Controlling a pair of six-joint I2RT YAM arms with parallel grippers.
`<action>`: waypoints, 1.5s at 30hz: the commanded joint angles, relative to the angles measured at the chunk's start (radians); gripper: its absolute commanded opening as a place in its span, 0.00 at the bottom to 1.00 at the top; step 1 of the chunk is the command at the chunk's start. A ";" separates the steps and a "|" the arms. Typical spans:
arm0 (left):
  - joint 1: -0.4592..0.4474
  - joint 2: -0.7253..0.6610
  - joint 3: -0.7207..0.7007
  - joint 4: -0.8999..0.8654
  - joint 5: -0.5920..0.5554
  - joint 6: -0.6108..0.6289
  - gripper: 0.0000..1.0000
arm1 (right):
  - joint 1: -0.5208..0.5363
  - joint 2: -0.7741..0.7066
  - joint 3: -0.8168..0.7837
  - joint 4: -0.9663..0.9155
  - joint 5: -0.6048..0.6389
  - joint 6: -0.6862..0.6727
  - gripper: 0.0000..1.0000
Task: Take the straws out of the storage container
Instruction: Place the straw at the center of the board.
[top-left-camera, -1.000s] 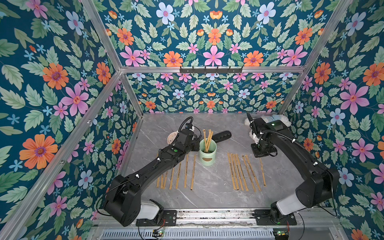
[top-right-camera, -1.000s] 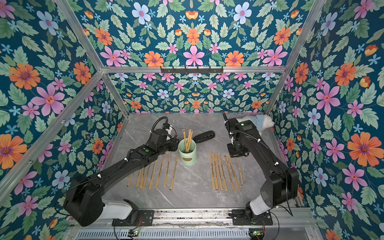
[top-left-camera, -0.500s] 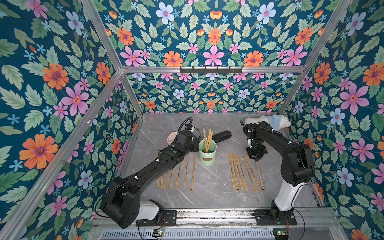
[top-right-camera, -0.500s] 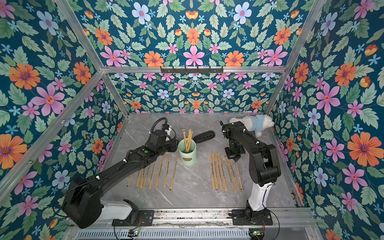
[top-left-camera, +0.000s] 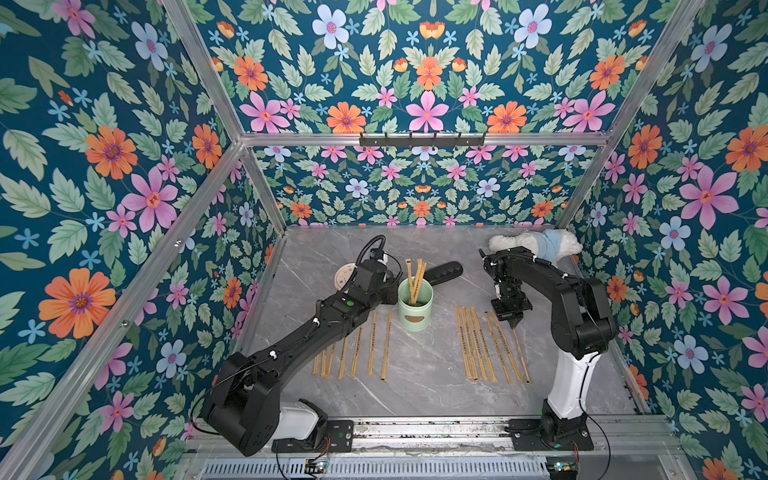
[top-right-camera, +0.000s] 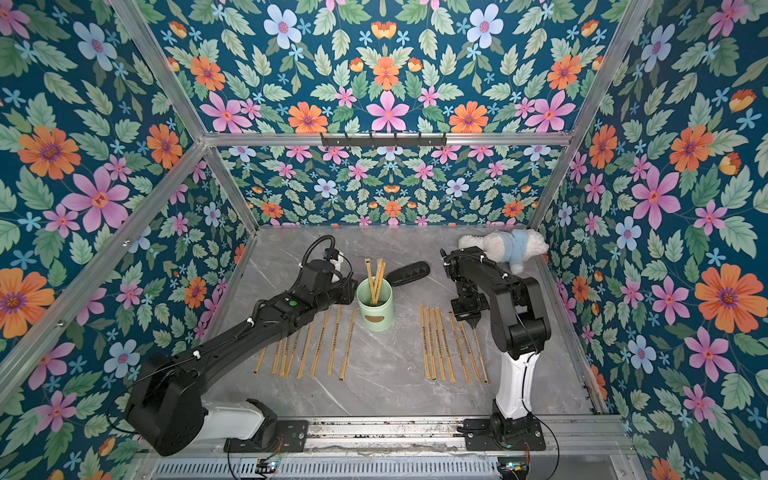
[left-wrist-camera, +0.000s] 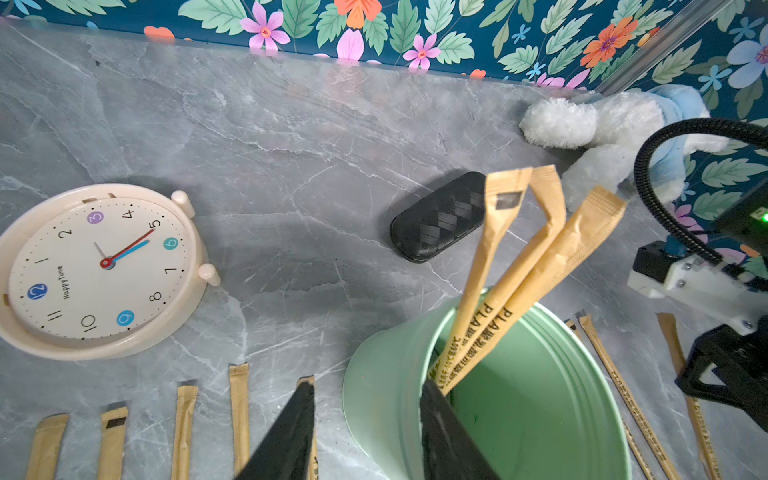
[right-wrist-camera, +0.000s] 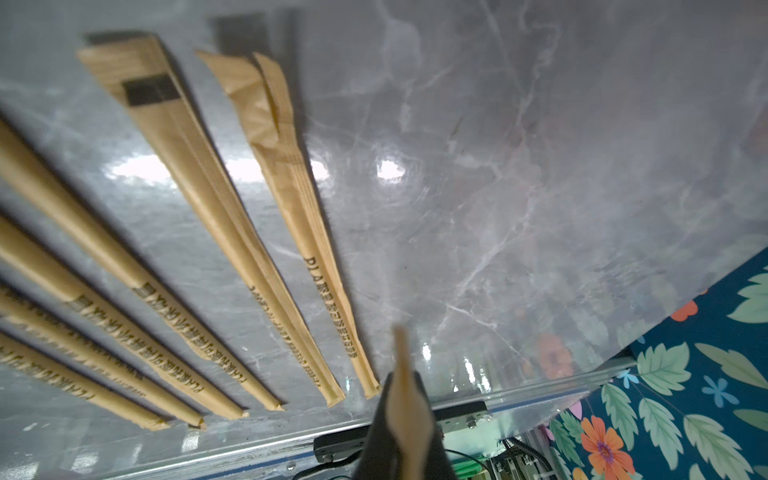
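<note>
cams | top pair: we look down from high at the front over the whole table (top-left-camera: 415, 395) (two near-equal eyes, everything shared) | left wrist: close, low, facing the back wall (left-wrist-camera: 374, 25) across the storage container (left-wrist-camera: 519, 395) | right wrist: nearest, angled down on laid straws (right-wrist-camera: 205, 187), which our top views share

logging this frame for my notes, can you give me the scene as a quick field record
storage container: upright, mid-table, three straws standing in it
left gripper: astride the container rim, one finger inside, one outside; grip unclear
on the table: two flat rows of straws, left row, right row
right gripper: shut on one straw, beside the right row
</note>
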 joint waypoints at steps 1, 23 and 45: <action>0.001 0.001 -0.001 0.012 -0.005 0.003 0.44 | -0.006 0.019 0.015 -0.009 0.016 0.001 0.06; 0.001 0.006 -0.003 0.009 -0.005 0.000 0.44 | -0.026 0.107 0.078 0.012 0.007 -0.002 0.16; 0.000 0.006 0.020 -0.003 -0.008 -0.010 0.44 | 0.205 -0.391 0.136 0.239 -0.245 0.068 0.26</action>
